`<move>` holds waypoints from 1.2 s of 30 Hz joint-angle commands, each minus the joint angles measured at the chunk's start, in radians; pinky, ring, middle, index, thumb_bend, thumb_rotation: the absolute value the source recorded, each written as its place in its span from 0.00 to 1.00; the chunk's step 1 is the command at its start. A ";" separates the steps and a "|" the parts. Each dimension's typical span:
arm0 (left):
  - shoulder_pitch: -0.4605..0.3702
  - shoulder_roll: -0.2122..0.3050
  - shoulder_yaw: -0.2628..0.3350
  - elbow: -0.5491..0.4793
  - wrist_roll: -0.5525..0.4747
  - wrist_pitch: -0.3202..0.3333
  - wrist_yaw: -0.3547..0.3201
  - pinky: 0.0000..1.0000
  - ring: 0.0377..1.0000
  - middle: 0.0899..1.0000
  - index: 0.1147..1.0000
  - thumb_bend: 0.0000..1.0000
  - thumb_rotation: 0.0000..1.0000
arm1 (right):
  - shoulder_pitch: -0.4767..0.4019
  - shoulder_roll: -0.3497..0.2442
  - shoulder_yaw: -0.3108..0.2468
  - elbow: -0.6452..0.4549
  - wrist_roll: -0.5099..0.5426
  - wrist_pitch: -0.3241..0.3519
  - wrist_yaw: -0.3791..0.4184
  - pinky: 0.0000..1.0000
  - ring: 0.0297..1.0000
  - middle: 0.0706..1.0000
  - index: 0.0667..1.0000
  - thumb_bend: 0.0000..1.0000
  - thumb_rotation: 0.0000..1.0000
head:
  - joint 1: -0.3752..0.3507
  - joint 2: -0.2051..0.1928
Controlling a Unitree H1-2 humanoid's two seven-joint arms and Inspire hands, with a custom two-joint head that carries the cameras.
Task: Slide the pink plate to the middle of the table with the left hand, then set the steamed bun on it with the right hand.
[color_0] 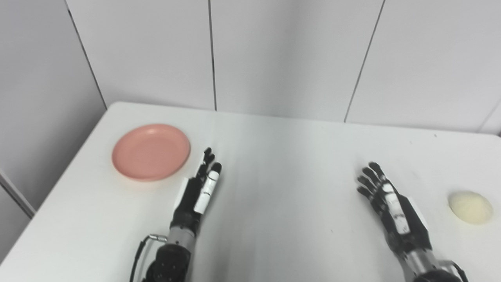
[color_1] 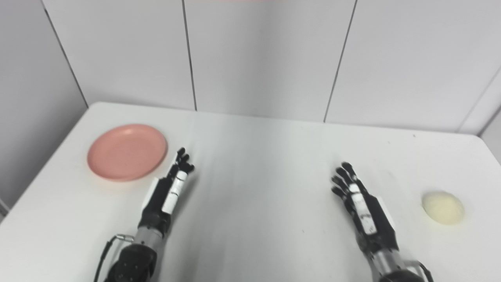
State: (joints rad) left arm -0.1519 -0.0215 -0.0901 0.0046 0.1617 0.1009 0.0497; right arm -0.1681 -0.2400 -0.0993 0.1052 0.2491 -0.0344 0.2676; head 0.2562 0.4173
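The pink plate (color_0: 151, 151) lies empty on the white table (color_0: 274, 184) at the far left. My left hand (color_0: 200, 188) is open, fingers straight and pointing away, just right of the plate's near edge and apart from it. The steamed bun (color_0: 470, 206), pale and round, lies near the table's right edge. My right hand (color_0: 389, 199) is open with fingers spread, left of the bun and apart from it. Both hands hold nothing.
Grey wall panels (color_0: 274, 58) stand right behind the table's far edge. The table's left edge runs diagonally past the plate, with a drop beyond it. A cable (color_0: 139, 250) loops beside my left wrist.
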 commanded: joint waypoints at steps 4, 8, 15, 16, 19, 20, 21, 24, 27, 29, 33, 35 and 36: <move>-0.030 -0.023 -0.011 0.039 0.005 -0.039 0.011 0.97 0.93 1.00 1.00 0.64 0.99 | 0.009 0.000 -0.006 0.050 0.007 -0.062 0.014 0.91 0.91 0.94 0.97 0.81 0.88 | 0.018 -0.028; -0.036 -0.030 -0.009 0.061 -0.002 -0.055 0.012 0.98 0.94 1.00 1.00 0.64 0.98 | 0.007 -0.001 -0.008 0.063 0.011 -0.066 0.016 0.92 0.93 0.95 0.98 0.80 0.89 | 0.025 -0.039; -0.038 -0.036 -0.007 0.078 -0.013 -0.071 0.008 0.99 0.94 1.00 1.00 0.64 0.98 | 0.007 -0.002 -0.009 0.066 0.008 -0.068 0.017 0.93 0.93 0.96 0.98 0.76 0.90 | 0.028 -0.043; -0.038 -0.036 -0.006 0.079 -0.016 -0.072 0.007 1.00 0.95 1.00 1.00 0.64 0.97 | 0.008 -0.001 -0.009 0.064 0.009 -0.067 0.017 0.93 0.93 0.96 0.98 0.76 0.90 | 0.028 -0.043; -0.036 -0.035 -0.006 0.071 -0.010 -0.065 0.008 0.99 0.95 1.00 1.00 0.64 0.97 | 0.011 0.000 -0.008 0.057 0.007 -0.065 0.017 0.93 0.93 0.96 0.98 0.76 0.90 | 0.023 -0.038; -0.036 -0.035 -0.006 0.069 -0.008 -0.063 0.009 0.98 0.94 1.00 1.00 0.64 0.97 | 0.012 0.000 -0.007 0.055 0.006 -0.065 0.017 0.94 0.93 0.96 0.98 0.75 0.90 | 0.023 -0.038; -0.035 -0.035 -0.006 0.068 -0.006 -0.062 0.010 0.98 0.94 1.00 1.00 0.64 0.97 | 0.012 -0.001 -0.006 0.055 0.005 -0.066 0.017 0.94 0.93 0.96 0.98 0.76 0.90 | 0.023 -0.038; -0.033 -0.034 -0.005 0.063 -0.002 -0.060 0.013 0.97 0.93 1.00 1.00 0.64 0.98 | 0.016 0.002 -0.006 0.048 0.002 -0.066 0.013 0.93 0.93 0.96 0.98 0.77 0.90 | 0.021 -0.032; -0.029 -0.031 -0.004 0.055 -0.004 -0.059 0.009 0.97 0.93 1.00 1.00 0.65 0.98 | 0.020 0.003 -0.004 0.040 -0.001 -0.067 0.014 0.93 0.93 0.96 0.98 0.76 0.91 | 0.013 -0.025; -0.025 -0.029 -0.005 0.043 -0.002 -0.052 0.006 0.98 0.94 1.00 1.00 0.65 0.99 | 0.024 0.005 -0.005 0.029 0.001 -0.056 0.010 0.93 0.93 0.95 0.98 0.76 0.90 | 0.007 -0.018; -0.021 -0.022 -0.002 -0.020 -0.026 -0.015 -0.017 0.99 0.95 1.00 1.00 0.64 0.98 | 0.037 0.005 -0.003 -0.004 0.000 -0.042 0.007 0.92 0.92 0.95 0.97 0.77 0.90 | -0.009 0.005; -0.027 -0.021 0.010 -0.065 -0.057 0.003 -0.031 1.00 0.97 1.00 1.00 0.61 0.99 | 0.040 0.005 -0.004 -0.010 0.009 -0.041 0.011 0.92 0.92 0.95 0.97 0.77 0.89 | -0.008 0.011; -0.030 -0.020 0.016 -0.079 -0.066 0.009 -0.036 1.00 0.98 1.00 1.00 0.63 0.98 | 0.041 0.006 -0.005 -0.013 0.012 -0.040 0.012 0.92 0.92 0.94 0.97 0.77 0.89 | -0.008 0.011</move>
State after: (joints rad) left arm -0.1567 -0.0430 -0.0822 -0.0198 0.1136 0.1089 0.0266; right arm -0.1521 -0.2445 -0.1033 0.0908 0.2493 -0.0541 0.2738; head 0.2485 0.4280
